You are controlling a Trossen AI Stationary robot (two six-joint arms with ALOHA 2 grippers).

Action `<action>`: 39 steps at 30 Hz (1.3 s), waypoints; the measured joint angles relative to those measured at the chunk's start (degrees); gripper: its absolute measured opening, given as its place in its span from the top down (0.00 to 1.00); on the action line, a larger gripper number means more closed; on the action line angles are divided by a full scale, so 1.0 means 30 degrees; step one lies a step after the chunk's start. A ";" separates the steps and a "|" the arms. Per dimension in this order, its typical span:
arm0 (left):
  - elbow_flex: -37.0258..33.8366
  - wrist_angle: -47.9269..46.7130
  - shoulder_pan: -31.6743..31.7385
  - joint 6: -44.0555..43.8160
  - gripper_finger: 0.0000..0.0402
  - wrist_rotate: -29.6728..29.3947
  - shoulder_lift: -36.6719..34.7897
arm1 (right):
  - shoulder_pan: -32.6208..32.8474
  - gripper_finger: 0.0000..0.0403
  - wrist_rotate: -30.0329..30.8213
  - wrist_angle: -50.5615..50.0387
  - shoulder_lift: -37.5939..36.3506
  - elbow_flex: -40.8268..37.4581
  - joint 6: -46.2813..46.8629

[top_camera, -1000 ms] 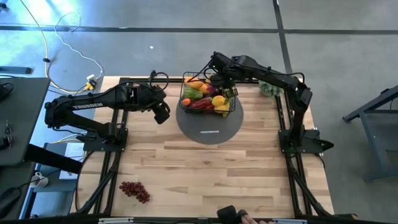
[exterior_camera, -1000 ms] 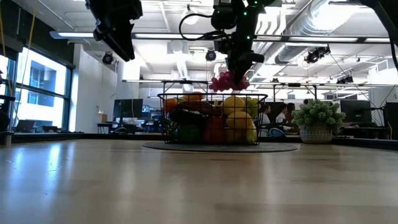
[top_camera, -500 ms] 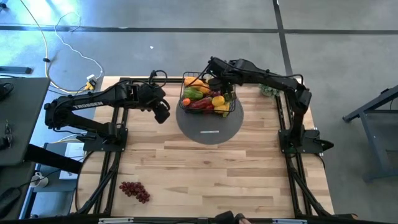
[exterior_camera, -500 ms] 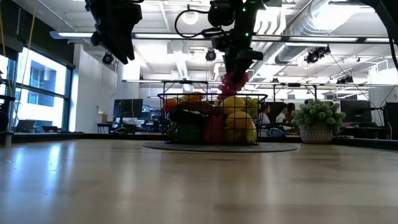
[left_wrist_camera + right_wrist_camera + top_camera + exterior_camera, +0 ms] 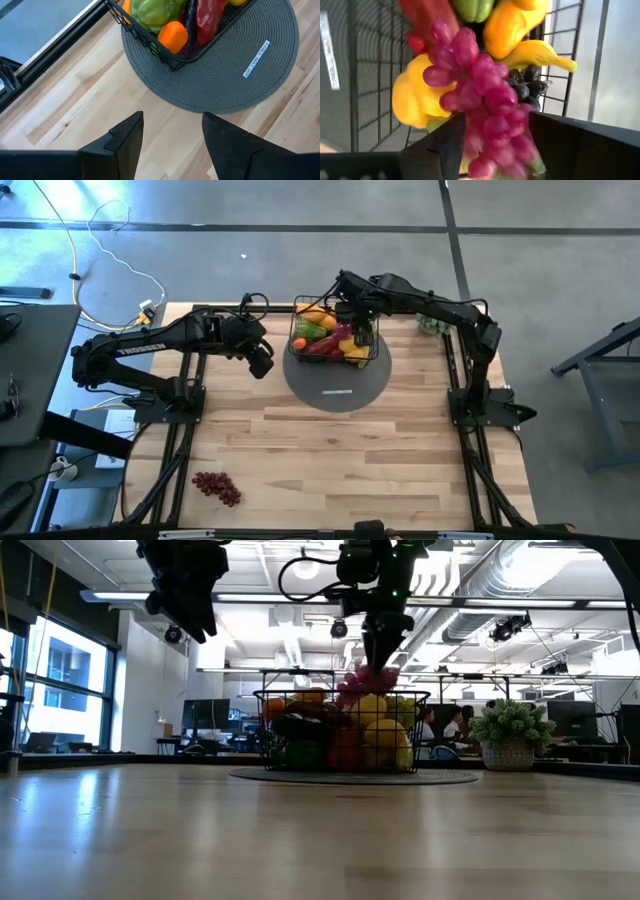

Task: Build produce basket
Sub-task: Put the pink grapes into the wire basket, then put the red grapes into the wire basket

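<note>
- Releasing the purple plastic grape bunch (image 5: 480,100), the right gripper (image 5: 358,332) hangs over the small black wire-mesh basket (image 5: 372,352); its fingers stand apart around the stem end.
- Resting on heaped toy fruit, the grapes may roll over the rim.
- Another red grape bunch (image 5: 217,486) lies far off on the wooden table (image 5: 400,460).
- The left gripper (image 5: 262,365), fingers apart, waits beside the basket.

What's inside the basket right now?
The basket holds piled produce: purple grapes on top beneath the right gripper, yellow fruit, dark grapes. Lower layers are covered.
</note>
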 joint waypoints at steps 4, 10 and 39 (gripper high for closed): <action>0.0000 0.0004 0.0000 0.0702 0.53 0.0052 0.0000 | -0.0114 0.45 0.0286 0.0186 0.0107 0.0000 0.1534; 0.0000 0.0011 0.0000 0.1686 0.53 0.0920 0.0000 | 0.0194 0.40 0.3925 0.0273 0.0077 0.0000 0.1549; 0.0000 -0.5111 -0.5591 0.2395 0.53 0.3901 0.0000 | 0.5215 0.40 0.4480 -0.2437 0.0049 0.0000 1.6362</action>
